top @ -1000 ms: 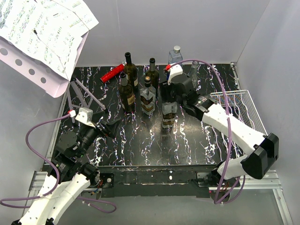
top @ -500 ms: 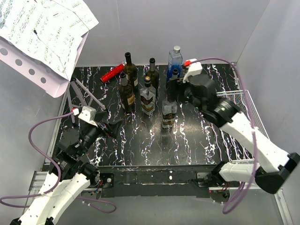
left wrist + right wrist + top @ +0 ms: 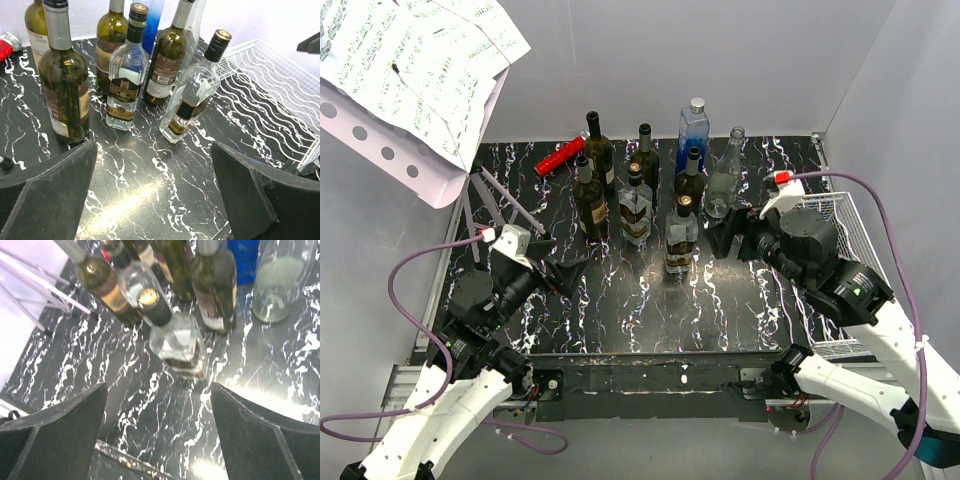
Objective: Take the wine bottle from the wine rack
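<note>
The white wire wine rack (image 3: 855,225) lies at the table's right edge and holds no bottle; it also shows in the left wrist view (image 3: 270,90). A dark green wine bottle (image 3: 691,180) stands upright among several bottles at the back middle, also seen in the right wrist view (image 3: 216,287) and the left wrist view (image 3: 166,65). My right gripper (image 3: 730,240) is open and empty, just right of a square clear bottle (image 3: 176,337), with bare tabletop between its fingers (image 3: 157,405). My left gripper (image 3: 565,272) is open and empty at the left, over bare tabletop (image 3: 154,160).
A blue bottle (image 3: 693,125) and a clear bottle (image 3: 725,180) stand at the back. A red object (image 3: 560,156) lies at the back left. A music stand with sheets (image 3: 420,70) and its legs (image 3: 500,200) fill the left corner. Grey walls close three sides.
My right gripper has pulled back right and toward the near edge, away from the bottle cluster, leaving the dark green bottle standing. The left gripper has shifted slightly.
</note>
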`<move>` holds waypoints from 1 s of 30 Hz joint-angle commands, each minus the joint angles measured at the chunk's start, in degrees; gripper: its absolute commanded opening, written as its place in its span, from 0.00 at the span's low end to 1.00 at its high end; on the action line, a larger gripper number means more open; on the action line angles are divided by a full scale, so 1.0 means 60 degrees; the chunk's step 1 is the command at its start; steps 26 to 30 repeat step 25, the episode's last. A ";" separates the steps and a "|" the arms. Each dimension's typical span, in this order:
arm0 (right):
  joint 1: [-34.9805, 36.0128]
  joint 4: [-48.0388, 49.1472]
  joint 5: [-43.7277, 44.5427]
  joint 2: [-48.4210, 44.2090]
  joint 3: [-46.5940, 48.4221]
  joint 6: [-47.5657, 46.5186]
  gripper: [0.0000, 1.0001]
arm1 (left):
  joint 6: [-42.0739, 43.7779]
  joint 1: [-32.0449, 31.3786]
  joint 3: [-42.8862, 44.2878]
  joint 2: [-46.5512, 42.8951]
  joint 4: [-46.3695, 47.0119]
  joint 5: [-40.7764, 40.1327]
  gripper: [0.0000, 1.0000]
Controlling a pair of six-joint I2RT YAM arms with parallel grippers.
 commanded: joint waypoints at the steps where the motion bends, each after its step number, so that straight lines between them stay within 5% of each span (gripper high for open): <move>1: 0.0038 -0.0380 -0.0130 -0.0735 -0.0655 0.0523 0.92 | -0.0263 -0.0011 0.0242 -0.0034 -0.0254 0.0364 0.98; 30: 0.0038 -0.0687 0.0676 -0.1264 -0.1024 0.0494 0.91 | -0.0395 -0.0011 0.0975 0.0376 -0.0871 0.0921 0.98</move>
